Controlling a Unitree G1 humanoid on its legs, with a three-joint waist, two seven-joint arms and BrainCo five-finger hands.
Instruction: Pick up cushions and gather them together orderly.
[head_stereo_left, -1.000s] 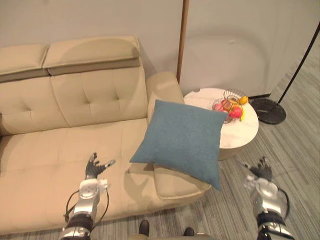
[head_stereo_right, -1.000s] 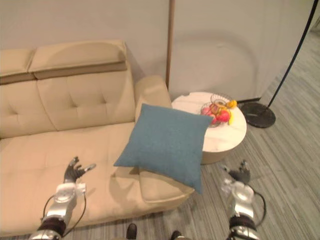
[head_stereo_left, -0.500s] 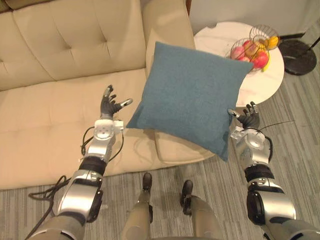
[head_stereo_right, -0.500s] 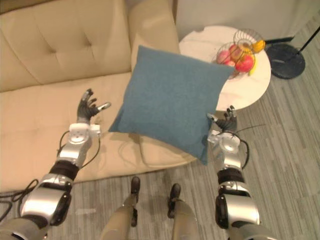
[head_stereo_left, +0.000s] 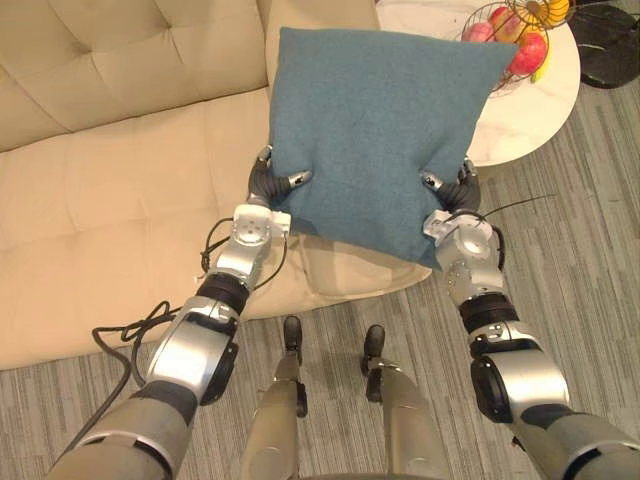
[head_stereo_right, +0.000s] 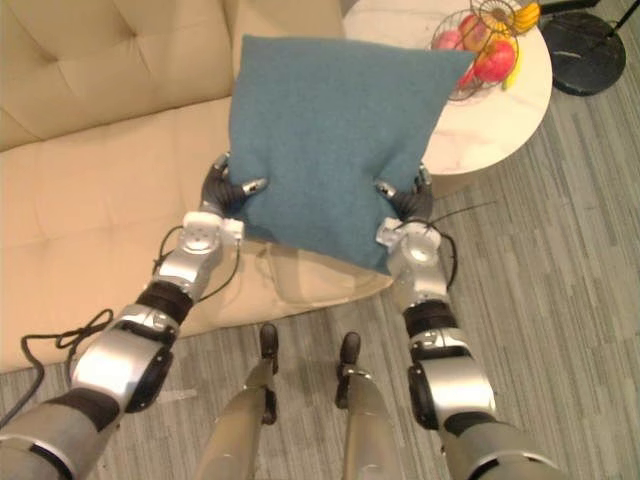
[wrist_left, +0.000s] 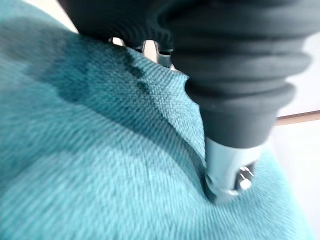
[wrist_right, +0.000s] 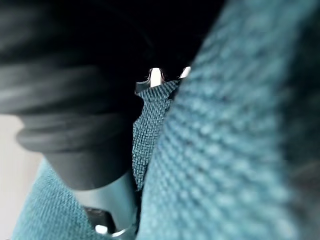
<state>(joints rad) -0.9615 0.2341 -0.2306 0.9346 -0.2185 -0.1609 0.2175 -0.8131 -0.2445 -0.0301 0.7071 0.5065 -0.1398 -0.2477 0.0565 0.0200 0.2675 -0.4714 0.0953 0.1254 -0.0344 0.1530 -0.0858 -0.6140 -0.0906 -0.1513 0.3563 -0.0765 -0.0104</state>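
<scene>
The square teal woven cushion (head_stereo_left: 375, 120) is at upper centre; the left hand (head_stereo_left: 266, 186) and right hand (head_stereo_left: 458, 192) pinch its lower corners.

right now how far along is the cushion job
Early. The reach looks done: the left hand and right hand each pinch a lower corner of the blue cushion, thumbs on its front. In hand: that one cushion, held over the sofa at its front edge. Left: carrying it to a gathering spot and setting it down neatly.

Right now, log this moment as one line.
stage: grasp | left hand: pinching blue cushion left edge | right hand: pinching right edge | place: over sofa arm end
</scene>
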